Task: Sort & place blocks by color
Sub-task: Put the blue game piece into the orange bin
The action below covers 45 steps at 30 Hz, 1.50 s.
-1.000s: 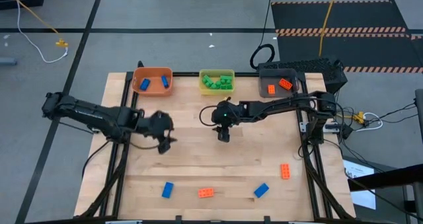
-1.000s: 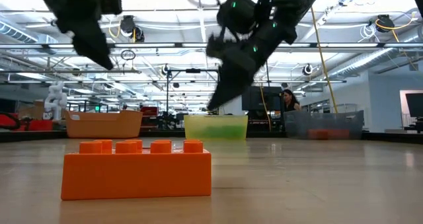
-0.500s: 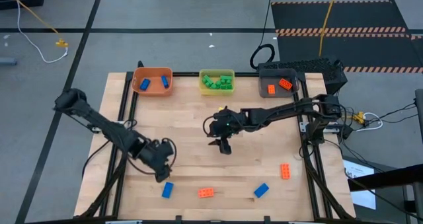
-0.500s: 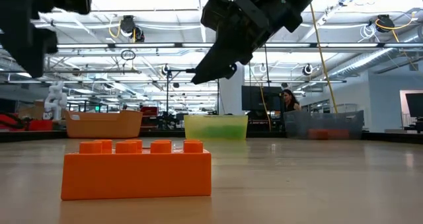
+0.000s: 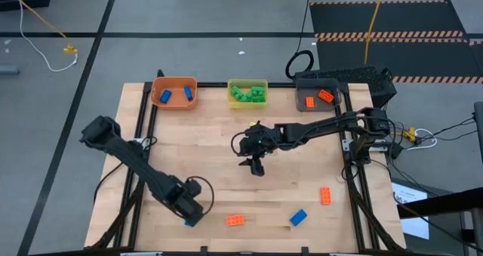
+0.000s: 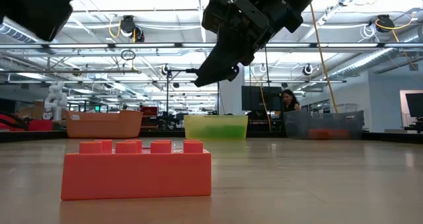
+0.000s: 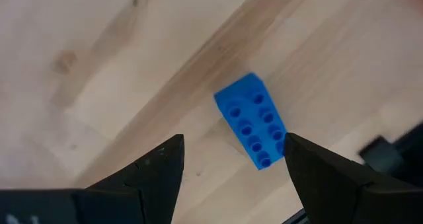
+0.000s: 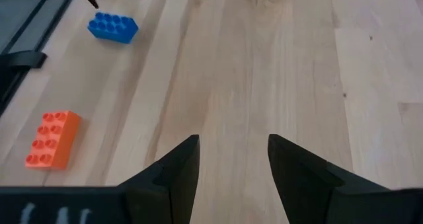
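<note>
So the left gripper (image 5: 190, 213) is down near the front edge of the table (image 5: 219, 146), toward the front-left corner, hanging right over a blue brick (image 7: 252, 129). Its fingers (image 7: 153, 173) are spread apart with the brick sitting between them, nothing pinched.

The right gripper (image 5: 255, 165) hangs above the middle of the table, fingers (image 8: 177, 168) parted and holding nothing, just bare wood under it.

Loose on the table: an orange brick (image 5: 235, 220) and another blue brick (image 5: 298, 217) along the front edge, plus a second orange brick (image 5: 325, 195) toward the right edge.

Along the back edge, the orange bin (image 5: 175, 83) has two blue bricks (image 5: 165, 97) in it, the yellow bin (image 5: 247, 83) has a bunch of green bricks (image 5: 248, 94), and the grey bin (image 5: 317, 86) has two orange bricks (image 5: 325, 96).
</note>
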{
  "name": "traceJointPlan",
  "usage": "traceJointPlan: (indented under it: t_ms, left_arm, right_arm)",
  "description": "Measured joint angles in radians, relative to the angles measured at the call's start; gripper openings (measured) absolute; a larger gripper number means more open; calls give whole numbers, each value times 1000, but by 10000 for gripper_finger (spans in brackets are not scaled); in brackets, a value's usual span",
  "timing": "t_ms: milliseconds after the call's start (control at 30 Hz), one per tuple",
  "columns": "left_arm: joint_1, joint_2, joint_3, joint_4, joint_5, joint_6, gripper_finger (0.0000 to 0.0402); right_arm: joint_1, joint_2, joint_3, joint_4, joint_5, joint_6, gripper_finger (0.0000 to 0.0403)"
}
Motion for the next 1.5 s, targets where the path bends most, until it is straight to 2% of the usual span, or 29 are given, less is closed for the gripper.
traceJointPlan:
  t_ms: [333, 533, 800, 1133, 1267, 1500]
  left_arm:
    - [-5, 115, 85, 39, 8, -109, 257]
    - [-5, 163, 90, 71, 29, -136, 257]
    - [-19, 162, 90, -27, 41, -199, 257]
    - [-33, 142, 88, -80, 38, -216, 257]
    - [-52, 142, 88, -89, 68, -261, 257]
    - [-71, 168, 88, -87, 57, -311, 257]
  right_arm:
    - [-6, 0, 0, -135, 0, -20, 171]
    - [1, 0, 0, -217, 1, -9, 171]
    - [21, 0, 0, -220, 0, -12, 171]
    - [21, 0, 0, -208, 0, -16, 171]
    - [21, 0, 1, -205, 0, -18, 171]
    - [21, 0, 1, -205, 0, -20, 171]
